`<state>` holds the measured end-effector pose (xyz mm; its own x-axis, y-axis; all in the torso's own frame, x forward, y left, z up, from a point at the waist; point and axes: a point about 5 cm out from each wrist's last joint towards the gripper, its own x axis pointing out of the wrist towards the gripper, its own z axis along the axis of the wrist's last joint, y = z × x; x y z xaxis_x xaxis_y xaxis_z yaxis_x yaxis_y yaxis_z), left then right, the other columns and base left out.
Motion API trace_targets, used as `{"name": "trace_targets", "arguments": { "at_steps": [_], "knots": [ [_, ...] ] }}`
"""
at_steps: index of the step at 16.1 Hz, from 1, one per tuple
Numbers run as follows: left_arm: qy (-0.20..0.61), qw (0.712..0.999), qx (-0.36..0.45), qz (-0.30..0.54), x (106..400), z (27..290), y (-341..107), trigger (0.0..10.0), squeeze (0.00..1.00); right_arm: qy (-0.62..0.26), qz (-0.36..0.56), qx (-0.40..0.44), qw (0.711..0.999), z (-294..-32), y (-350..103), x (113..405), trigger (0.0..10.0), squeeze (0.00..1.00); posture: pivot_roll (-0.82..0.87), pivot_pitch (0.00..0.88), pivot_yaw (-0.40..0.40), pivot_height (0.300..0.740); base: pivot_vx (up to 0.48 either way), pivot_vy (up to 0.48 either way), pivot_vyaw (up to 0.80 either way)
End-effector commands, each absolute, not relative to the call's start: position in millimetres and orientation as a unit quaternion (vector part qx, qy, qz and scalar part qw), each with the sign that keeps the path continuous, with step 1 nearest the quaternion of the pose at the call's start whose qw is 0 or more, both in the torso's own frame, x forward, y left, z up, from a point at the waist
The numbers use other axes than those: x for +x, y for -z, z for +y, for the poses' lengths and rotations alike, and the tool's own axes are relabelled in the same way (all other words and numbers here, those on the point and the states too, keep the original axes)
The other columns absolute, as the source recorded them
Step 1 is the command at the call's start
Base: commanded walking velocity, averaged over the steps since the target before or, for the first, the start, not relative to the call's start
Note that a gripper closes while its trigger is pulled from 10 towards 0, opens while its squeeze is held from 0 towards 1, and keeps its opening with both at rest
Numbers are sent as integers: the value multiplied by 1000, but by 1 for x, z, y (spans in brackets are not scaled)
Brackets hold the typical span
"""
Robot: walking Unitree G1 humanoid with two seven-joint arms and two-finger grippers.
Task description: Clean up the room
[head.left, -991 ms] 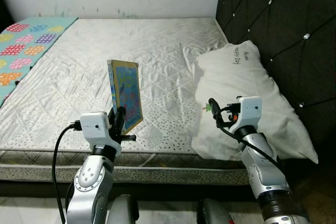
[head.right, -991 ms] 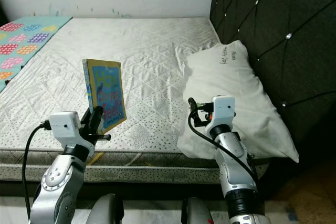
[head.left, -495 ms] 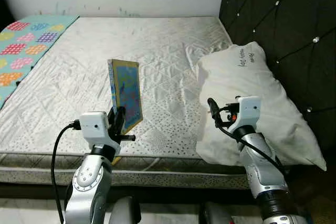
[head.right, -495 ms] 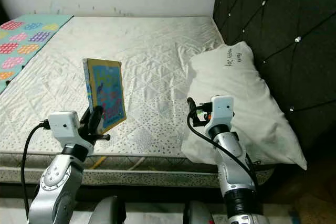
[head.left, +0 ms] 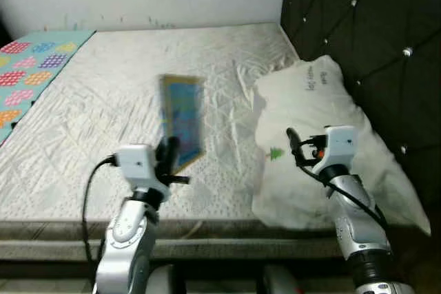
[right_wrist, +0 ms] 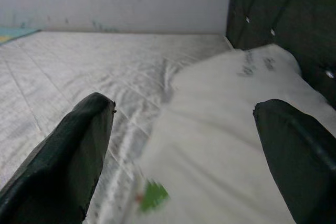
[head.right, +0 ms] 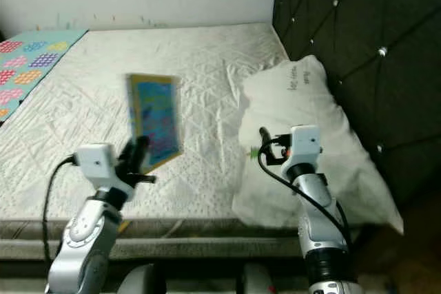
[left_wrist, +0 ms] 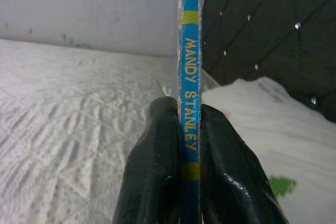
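Mattress (head.left: 103,101) against dark tufted headboard (head.left: 358,32)

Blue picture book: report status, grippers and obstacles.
Left gripper shut on thin blue picture book, upright above the grey quilted mattress. Right gripper open, facing white pillow.

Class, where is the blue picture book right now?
The book stands upright, clamped by the left gripper above the mattress, left of the pillow.
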<state>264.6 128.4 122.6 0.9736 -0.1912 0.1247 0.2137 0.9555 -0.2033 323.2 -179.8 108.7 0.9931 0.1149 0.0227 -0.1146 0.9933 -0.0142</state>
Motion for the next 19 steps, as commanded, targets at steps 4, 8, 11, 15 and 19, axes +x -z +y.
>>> {"name": "trace_targets", "arguments": {
  "at_steps": [4,8,11,15,19],
  "knots": [
    [63,990,-106,-66,267,145,-129,10000,0,-76,-22,-1,997,-166,-113,326,10000,0,-166,0,60,615,171,0,0],
    [63,990,-108,-61,267,143,-127,10000,0,-79,-19,1,997,-166,-111,325,10000,0,-165,0,59,602,0,0,0],
    [62,991,-108,-59,266,143,-126,10000,0,-80,-18,0,997,-166,-110,324,10000,0,-167,0,59,572,0,0,0],
    [58,991,-106,-63,268,144,-128,10000,0,-81,-18,-1,997,-166,-111,325,10000,0,-169,0,58,533,0,0,0],
    [52,991,-105,-64,269,144,-128,10000,0,-82,-18,-4,996,-167,-111,326,10000,0,-169,0,55,533,0,0,0]
  ]
}}
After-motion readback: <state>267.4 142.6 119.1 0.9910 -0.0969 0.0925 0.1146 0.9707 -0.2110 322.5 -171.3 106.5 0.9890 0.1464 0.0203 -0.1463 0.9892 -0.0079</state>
